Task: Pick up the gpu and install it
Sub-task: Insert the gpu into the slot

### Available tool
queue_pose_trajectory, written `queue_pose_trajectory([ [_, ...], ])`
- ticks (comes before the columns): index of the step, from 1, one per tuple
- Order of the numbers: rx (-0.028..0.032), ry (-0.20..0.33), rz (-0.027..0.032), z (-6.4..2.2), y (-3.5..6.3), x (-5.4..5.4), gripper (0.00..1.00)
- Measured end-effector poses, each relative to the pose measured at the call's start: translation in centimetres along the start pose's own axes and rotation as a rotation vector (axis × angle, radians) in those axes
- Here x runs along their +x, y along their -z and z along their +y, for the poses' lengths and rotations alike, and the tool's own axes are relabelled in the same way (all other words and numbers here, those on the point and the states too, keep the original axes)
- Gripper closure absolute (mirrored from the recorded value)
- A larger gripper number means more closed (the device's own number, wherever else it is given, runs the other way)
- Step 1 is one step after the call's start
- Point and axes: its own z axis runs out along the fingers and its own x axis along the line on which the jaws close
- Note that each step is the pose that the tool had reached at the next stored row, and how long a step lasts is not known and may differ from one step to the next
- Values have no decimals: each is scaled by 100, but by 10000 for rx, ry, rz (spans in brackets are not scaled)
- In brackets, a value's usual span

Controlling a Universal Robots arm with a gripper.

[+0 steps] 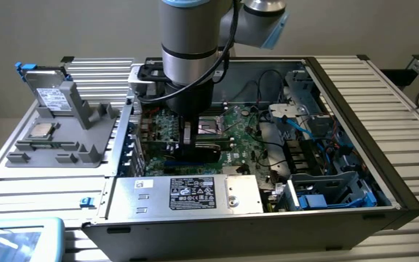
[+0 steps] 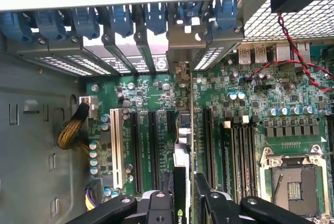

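The flat gpu card [image 2: 180, 161] shows a green circuit-board edge, a black cooler bearing a small green logo, and a silver end bracket. The jointed metal tool [image 2: 183, 188] is black. The large printed motherboard [image 2: 250, 130] is dark green, speckled with silver-topped capacitors, and carries one long white plastic slot [image 2: 116, 140] among black ones. The row of plastic bracket latches [image 2: 122, 20] is blue. The thin twisted wire pair [image 2: 297, 57] is red and black. The boxy metal power supply [image 1: 195, 194] is silver with a black-and-white label. The ribbed aluminium worktop [image 1: 384, 109] is pale silver, striped with parallel grooves.
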Motion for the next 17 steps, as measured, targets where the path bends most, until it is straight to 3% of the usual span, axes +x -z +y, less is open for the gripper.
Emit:
queue_pose_trajectory([
  [8, -3, -87, -4, 7, -17, -7, 73],
  [17, -5, 214, 12, 8, -16, -19, 73],
])
